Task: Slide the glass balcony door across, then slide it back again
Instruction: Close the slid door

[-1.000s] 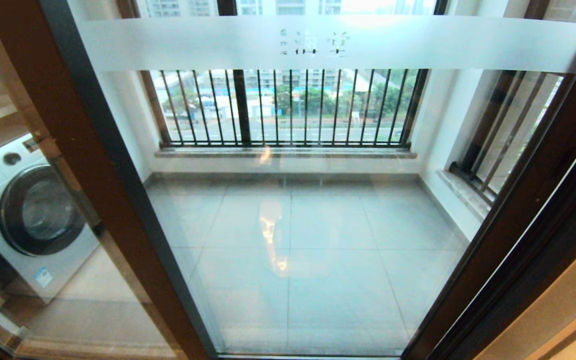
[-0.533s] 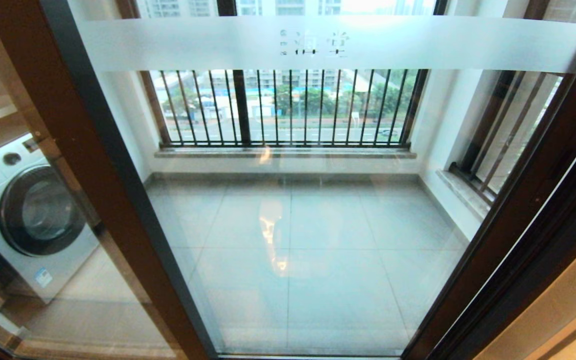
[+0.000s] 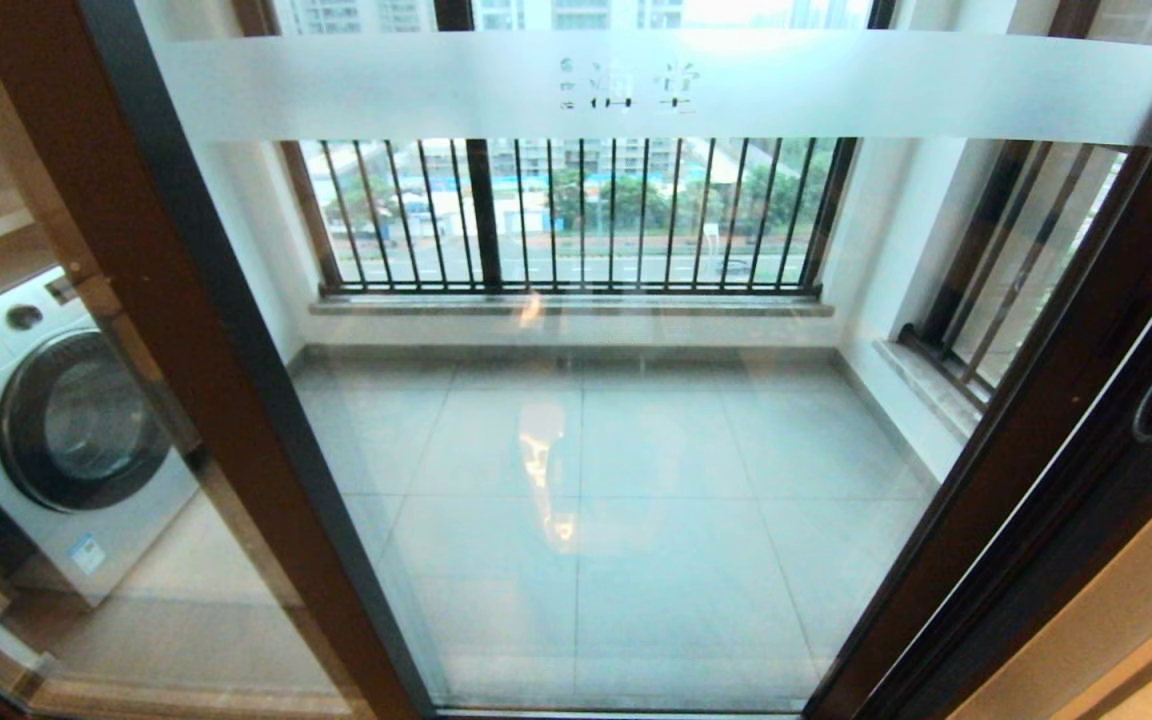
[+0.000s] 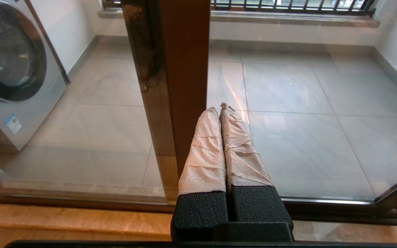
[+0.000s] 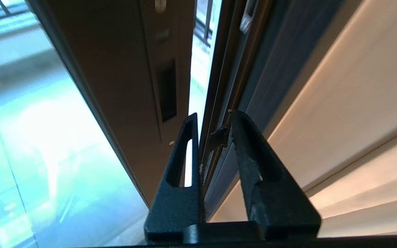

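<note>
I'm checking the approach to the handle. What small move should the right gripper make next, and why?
Probably ease the right gripper toward the handle slot in the glass balcony door. Its fingers stand apart just short of the slot, near the door's edge, touching nothing yet.

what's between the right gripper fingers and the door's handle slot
Only bare brown stile of the glass balcony door: the right gripper, jaws open, sits short of the handle slot. Right wrist view shows it.
</note>
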